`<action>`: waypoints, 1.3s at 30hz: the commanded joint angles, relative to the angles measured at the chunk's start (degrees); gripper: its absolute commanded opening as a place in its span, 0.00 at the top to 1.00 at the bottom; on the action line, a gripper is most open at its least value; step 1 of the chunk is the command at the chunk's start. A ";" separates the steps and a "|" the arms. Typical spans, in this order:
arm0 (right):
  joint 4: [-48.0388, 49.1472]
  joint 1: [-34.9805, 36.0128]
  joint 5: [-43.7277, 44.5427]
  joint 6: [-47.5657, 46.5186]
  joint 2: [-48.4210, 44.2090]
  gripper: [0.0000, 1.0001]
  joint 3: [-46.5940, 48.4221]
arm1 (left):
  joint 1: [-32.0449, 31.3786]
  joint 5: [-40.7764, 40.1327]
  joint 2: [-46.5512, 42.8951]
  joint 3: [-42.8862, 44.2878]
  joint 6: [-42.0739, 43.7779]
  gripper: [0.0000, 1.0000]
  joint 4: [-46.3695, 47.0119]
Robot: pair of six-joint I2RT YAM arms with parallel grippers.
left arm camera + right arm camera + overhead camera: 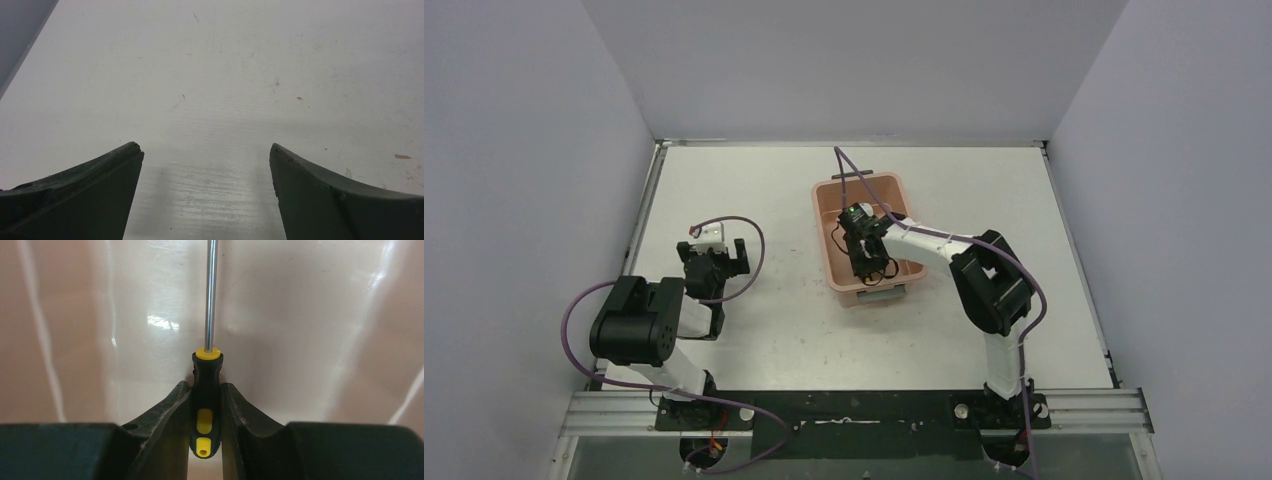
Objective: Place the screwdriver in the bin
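Count: two arms, two claws, one bin, one screwdriver.

Left side: my left claw [720, 262] sits low over the table [774, 330], well apart from the bin. The left wrist view shows its fingers [90, 195] spread wide with only bare white table [225, 75] between them. The top view does not resolve that gap.

Centre: the bin [826, 200] stands on the far half of the table, its near short end toward my bases. A strip of bare table lies between my left claw and the bin's left wall.

Right side: my right claw [864, 262] is within the bin's outline. Only the right wrist view shows the screwdriver [206, 371]. Its black-and-yellow handle is clamped between my narrow fingers [165, 410], and the shaft points away along the pink bin wall [310, 330]. I cannot tell whether the tip touches the bin.
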 commanded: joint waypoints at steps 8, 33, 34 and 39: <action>-3.98 -0.23 5.49 -0.39 -1.84 0.35 6.54 | 0.12 0.18 -0.25 0.76 -0.33 0.03 3.07; 33.13 -26.92 11.14 -10.99 -50.20 0.00 -29.78 | 0.12 0.22 -0.29 0.73 -0.39 0.03 3.10; 36.53 -28.73 10.96 -10.11 -52.19 0.00 -33.48 | 0.12 0.20 -0.27 0.74 -0.39 0.03 3.12; 51.03 -33.46 11.32 -8.62 -56.55 0.00 -51.71 | 0.12 0.19 -0.25 0.77 -0.33 0.03 3.10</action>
